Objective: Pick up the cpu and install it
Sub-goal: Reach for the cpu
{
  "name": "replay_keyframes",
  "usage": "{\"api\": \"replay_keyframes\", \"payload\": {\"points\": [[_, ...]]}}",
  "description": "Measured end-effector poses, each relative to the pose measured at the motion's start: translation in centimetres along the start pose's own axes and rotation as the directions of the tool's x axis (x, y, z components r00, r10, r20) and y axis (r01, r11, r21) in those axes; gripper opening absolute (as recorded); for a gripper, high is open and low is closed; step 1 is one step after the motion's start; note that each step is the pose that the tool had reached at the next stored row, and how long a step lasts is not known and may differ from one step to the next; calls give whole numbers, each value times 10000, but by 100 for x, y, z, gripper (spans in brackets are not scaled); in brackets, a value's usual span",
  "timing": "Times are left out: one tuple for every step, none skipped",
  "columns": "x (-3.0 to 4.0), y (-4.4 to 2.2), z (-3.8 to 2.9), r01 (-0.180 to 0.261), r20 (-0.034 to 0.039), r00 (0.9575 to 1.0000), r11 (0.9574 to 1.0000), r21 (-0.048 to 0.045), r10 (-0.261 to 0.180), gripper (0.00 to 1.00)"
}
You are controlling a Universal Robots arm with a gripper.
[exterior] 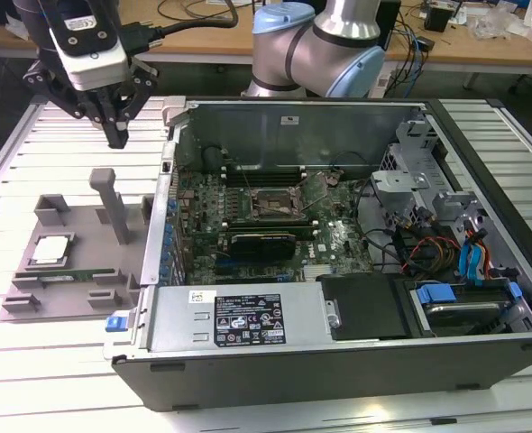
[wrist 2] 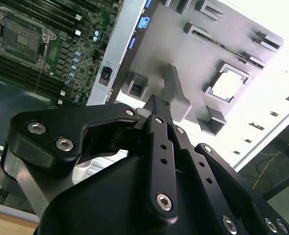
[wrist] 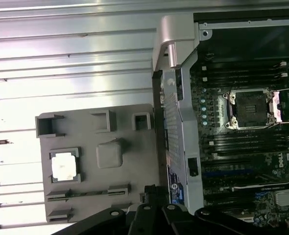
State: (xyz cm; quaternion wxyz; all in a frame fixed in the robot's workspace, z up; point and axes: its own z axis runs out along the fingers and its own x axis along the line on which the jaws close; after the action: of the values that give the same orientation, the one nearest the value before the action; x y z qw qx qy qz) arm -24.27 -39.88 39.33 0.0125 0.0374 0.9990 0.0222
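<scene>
The cpu (exterior: 51, 250) is a small silvery square lying flat in a recess of the grey holder plate (exterior: 86, 225), on the exterior view's left of the open computer case. Both wrist views show the cpu (wrist 2: 228, 85) (wrist: 65, 165) in its recess with nothing on it. My gripper (exterior: 117, 137) hangs in the air above the holder's far side, well above the cpu, with its black fingers (wrist 2: 156, 105) shut together on nothing. On the motherboard, the square socket frame (exterior: 275, 206) (wrist: 250, 108) stands open with a bare dark centre.
A tall grey post (exterior: 113, 207) rises from the holder right below my gripper. A thin green memory stick (exterior: 68, 275) lies along the holder's near edge. The case wall (exterior: 162, 216) borders the holder. Cables and drive bays (exterior: 455, 262) crowd the case's right side.
</scene>
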Motion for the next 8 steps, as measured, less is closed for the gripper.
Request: {"api": "replay_keyframes", "payload": {"points": [[18, -1, 0, 0, 0, 10000, 10000, 0, 0, 11], [35, -3, -1, 0, 0, 10000, 10000, 0, 0, 11], [49, -4, -1, 0, 0, 10000, 10000, 0, 0, 11], [59, -5, -2, 1, -1, 10000, 10000, 0, -1, 11], [81, -6, -2, 1, 0, 10000, 10000, 0, -1, 11], [91, -7, -2, 0, 0, 10000, 10000, 0, 0, 11], [104, -8, -2, 0, 0, 10000, 10000, 0, 0, 11], [123, -9, -3, 0, 0, 10000, 10000, 0, 0, 11]]}}
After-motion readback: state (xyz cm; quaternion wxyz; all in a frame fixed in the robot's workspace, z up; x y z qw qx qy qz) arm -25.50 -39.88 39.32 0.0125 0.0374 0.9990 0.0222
